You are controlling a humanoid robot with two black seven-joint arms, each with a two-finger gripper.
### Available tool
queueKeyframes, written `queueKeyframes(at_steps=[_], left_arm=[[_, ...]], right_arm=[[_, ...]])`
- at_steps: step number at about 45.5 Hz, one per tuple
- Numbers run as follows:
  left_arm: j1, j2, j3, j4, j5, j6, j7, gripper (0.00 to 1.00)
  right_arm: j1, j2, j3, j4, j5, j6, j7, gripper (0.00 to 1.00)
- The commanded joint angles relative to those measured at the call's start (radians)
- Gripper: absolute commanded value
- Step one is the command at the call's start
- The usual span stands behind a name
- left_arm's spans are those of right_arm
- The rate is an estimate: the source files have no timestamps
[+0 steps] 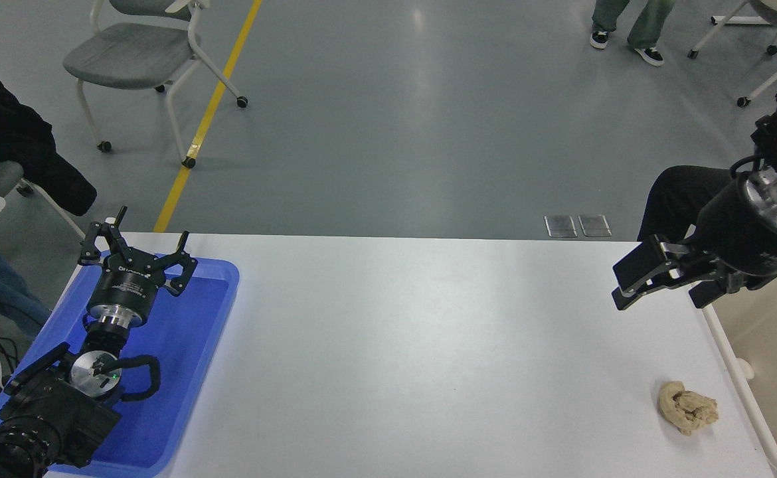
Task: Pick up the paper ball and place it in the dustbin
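Fingers of the right gripper [627, 282] look narrowly parted, empty; paper ball [687, 407] lies well below them; widen, then descend straight.

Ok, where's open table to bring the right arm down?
Free: the white table between the blue tray and the paper ball. Tight: the right edge, where the ball lies beside the dustbin under the right gripper. Left gripper sits over the tray.

White table [395, 345]: blue tray [182, 372] at left edge, paper ball [687, 407] near right edge.
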Motion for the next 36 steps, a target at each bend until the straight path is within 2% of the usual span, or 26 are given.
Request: queueKeyframes(at_steps=[1, 36], left_arm=[[0.000, -0.003, 0.000, -0.001, 0.000, 0.000, 0.002, 1.00], [0.000, -0.003, 0.000, 0.002, 0.000, 0.000, 0.002, 1.00]], right_arm=[[-0.002, 0.001, -0.001, -0.005, -0.001, -0.003, -0.002, 1.00], [-0.065, 0.030, 0.012, -0.051, 0.000, -0.022, -0.002, 1.00]])
